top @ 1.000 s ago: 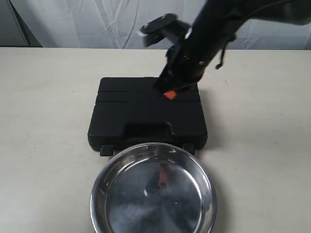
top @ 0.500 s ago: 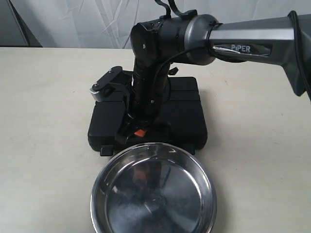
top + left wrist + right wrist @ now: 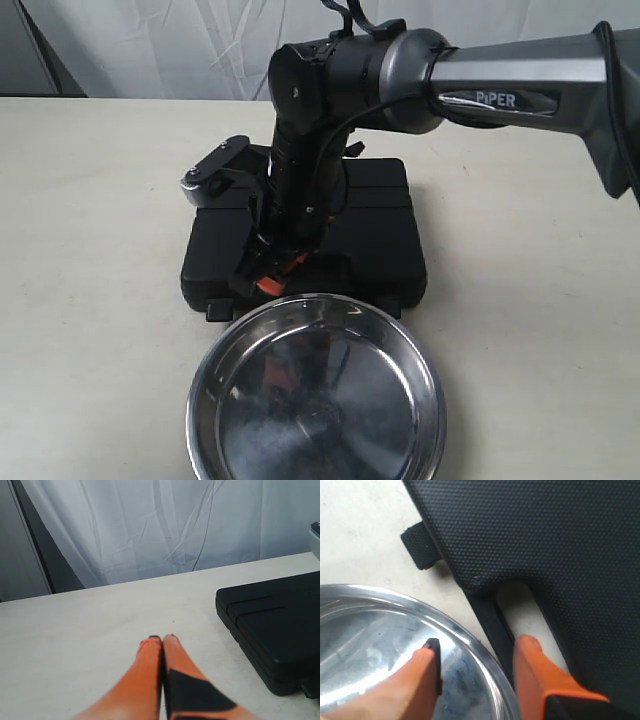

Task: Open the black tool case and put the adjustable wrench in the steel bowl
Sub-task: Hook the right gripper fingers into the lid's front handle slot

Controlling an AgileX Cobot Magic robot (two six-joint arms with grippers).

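The black tool case [image 3: 385, 235] lies shut on the table, its carry handle [image 3: 492, 622] facing the steel bowl [image 3: 330, 410], which stands just in front of it and holds nothing. My right gripper [image 3: 275, 272] reaches down over the case's front edge. In the right wrist view it [image 3: 480, 647] is open, one finger [image 3: 422, 675] above the bowl's inside, the other [image 3: 532, 665] over the handle slot. My left gripper [image 3: 162, 639] is shut on nothing above bare table, beside the case [image 3: 280, 625]. The adjustable wrench is out of view.
A small black latch tab [image 3: 420, 545] sticks out of the case's front beside the handle. The cream table [image 3: 90, 200] extends to both sides of the case. A white curtain [image 3: 150, 50] hangs behind the table's far edge.
My right arm has swung from above the case's rear down to its front edge, then sunk slightly closer to the handle. Case and bowl have not moved.
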